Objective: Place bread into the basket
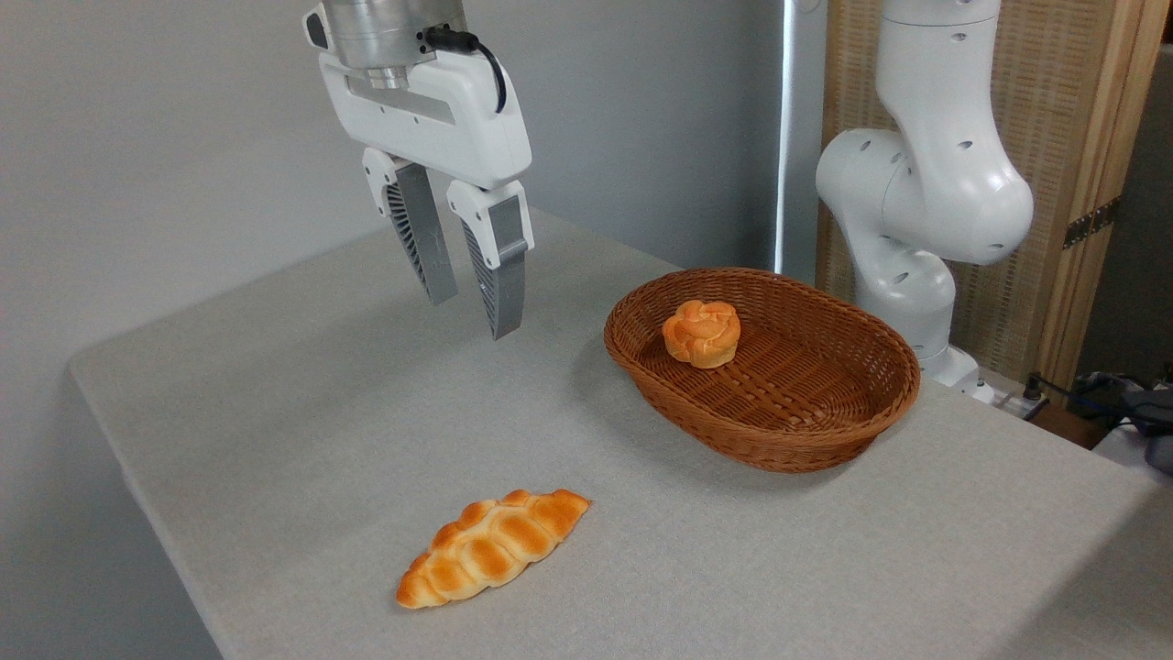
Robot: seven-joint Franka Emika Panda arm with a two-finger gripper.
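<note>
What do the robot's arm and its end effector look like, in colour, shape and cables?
The arm is glossy white, built of rounded, bulging segments with small dark holes. The end effector has a white, boxy body under a silver metal cylinder, with a black cable plugged in at the top. Its two fingers are long grey tapering wedges with ribbed sides, set in white mounts.

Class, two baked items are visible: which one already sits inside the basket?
The small round bun, in the basket; the long braided loaf lies on the table.

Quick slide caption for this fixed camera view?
Open claw hangs empty above the grey table; braided golden loaf lies outside the reddish-brown wicker basket holding a small round orange bun.
</note>
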